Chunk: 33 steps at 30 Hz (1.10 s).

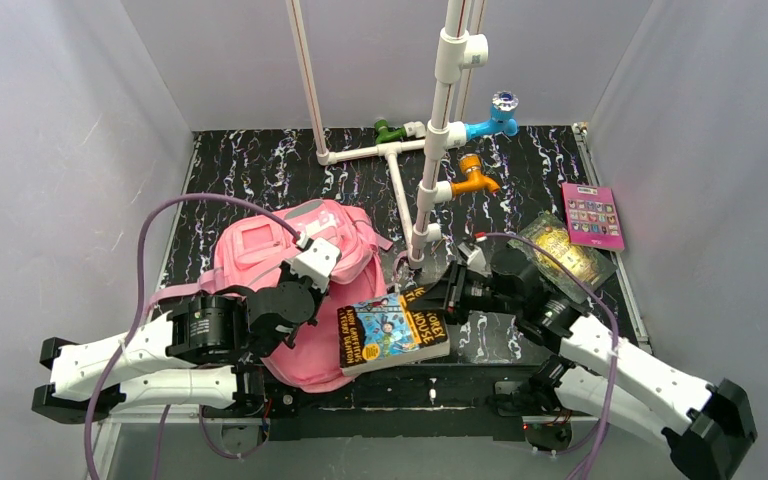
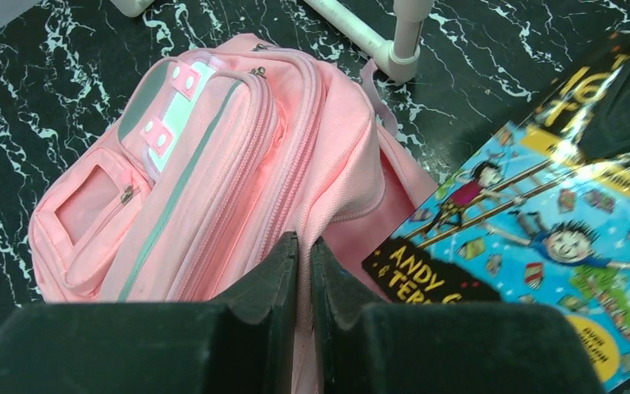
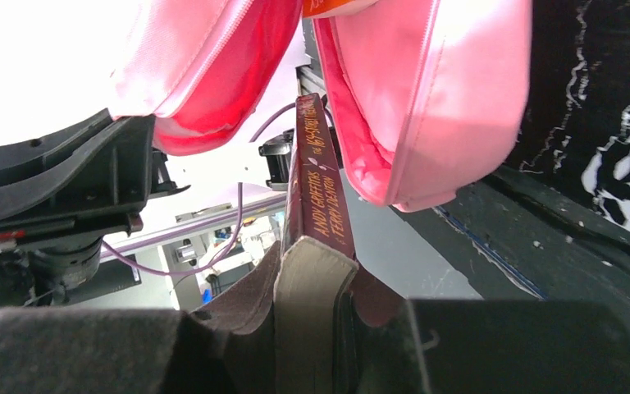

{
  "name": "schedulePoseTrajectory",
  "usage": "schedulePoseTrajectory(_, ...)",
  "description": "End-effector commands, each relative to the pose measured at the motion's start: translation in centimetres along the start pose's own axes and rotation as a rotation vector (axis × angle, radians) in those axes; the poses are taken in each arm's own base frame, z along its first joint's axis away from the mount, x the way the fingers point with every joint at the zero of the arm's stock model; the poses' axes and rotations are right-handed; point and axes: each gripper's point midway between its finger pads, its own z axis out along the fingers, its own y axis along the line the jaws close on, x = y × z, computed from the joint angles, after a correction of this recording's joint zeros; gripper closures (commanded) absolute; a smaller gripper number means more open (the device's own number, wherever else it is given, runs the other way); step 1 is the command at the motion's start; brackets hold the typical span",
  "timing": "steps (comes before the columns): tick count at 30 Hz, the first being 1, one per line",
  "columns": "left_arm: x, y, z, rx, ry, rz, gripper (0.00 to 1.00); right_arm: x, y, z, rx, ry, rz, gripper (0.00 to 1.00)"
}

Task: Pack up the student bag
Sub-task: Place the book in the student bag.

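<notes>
The student bag (image 1: pixel 260 250), a pink backpack, lies left of centre with its opening facing the book. In the left wrist view my left gripper (image 2: pixel 304 246) is shut on the pink zip rim of the bag (image 2: pixel 213 156). From above, this gripper (image 1: pixel 318 296) sits over the middle of the bag. My right gripper (image 1: pixel 442 300) is shut on a colourful paperback book (image 1: pixel 392 333), held level with its far end at the bag's mouth. The right wrist view shows the gripper (image 3: pixel 312 267) clamping the book (image 3: pixel 318 189) by its page edge, spine pointing into the gap in the bag (image 3: pixel 426 98).
A white pipe frame (image 1: pixel 400 190) with green, blue and orange taps stands behind the bag; one foot (image 1: pixel 417 250) is close to the book. A pink booklet (image 1: pixel 592 215) and a clear packet (image 1: pixel 563 252) lie at the right. White walls enclose the table.
</notes>
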Motion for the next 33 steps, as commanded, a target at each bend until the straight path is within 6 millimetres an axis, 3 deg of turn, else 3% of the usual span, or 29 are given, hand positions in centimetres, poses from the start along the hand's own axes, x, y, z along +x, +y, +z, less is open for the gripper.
schedulePoseTrajectory(1, -4.6, -0.2, -0.3, -0.001, -0.094, -0.075, 1.0, 0.6, 6.1, 1.6, -0.171, 0.021, -0.036, 0.99)
schedulePoseTrajectory(6, -5.3, -0.8, 0.2, 0.001, -0.091, -0.057, 1.0, -0.6, 7.4, 4.6, -0.261, -0.076, 0.096, 0.99)
schedulePoseTrajectory(10, -4.7, -1.5, 0.3, 0.031, -0.067, -0.046, 1.0, -2.1, 9.9, 6.0, -0.349, -0.268, 0.114, 0.99)
schedulePoseTrajectory(14, -4.3, -1.8, -0.2, 0.08, -0.073, -0.065, 1.0, -4.4, 10.2, 6.6, -0.365, -0.455, 0.134, 0.99)
schedulePoseTrajectory(19, -4.2, -2.3, -1.0, 0.148, -0.078, -0.099, 1.0, -6.7, 9.0, 7.4, -0.345, -0.653, 0.154, 0.99)
schedulePoseTrajectory(25, -4.9, -3.2, -1.5, 0.201, -0.083, -0.128, 1.0, -7.6, 6.3, 11.2, -0.244, -0.767, 0.158, 0.99)
schedulePoseTrajectory(28, -4.4, -1.9, -1.0, 0.12, -0.067, -0.11, 1.0, -8.2, 5.5, 11.7, -0.208, -0.829, 0.059, 0.99)
schedulePoseTrajectory(31, -4.1, -1.8, -0.9, 0.115, -0.068, -0.097, 1.0, -7.1, 4.9, 12.9, -0.096, -0.762, -0.143, 0.82)
schedulePoseTrajectory(33, -4.1, -1.8, -1.0, 0.124, -0.078, -0.107, 1.0, -4.9, 4.2, 14.3, -0.012, -0.619, -0.264, 0.6)
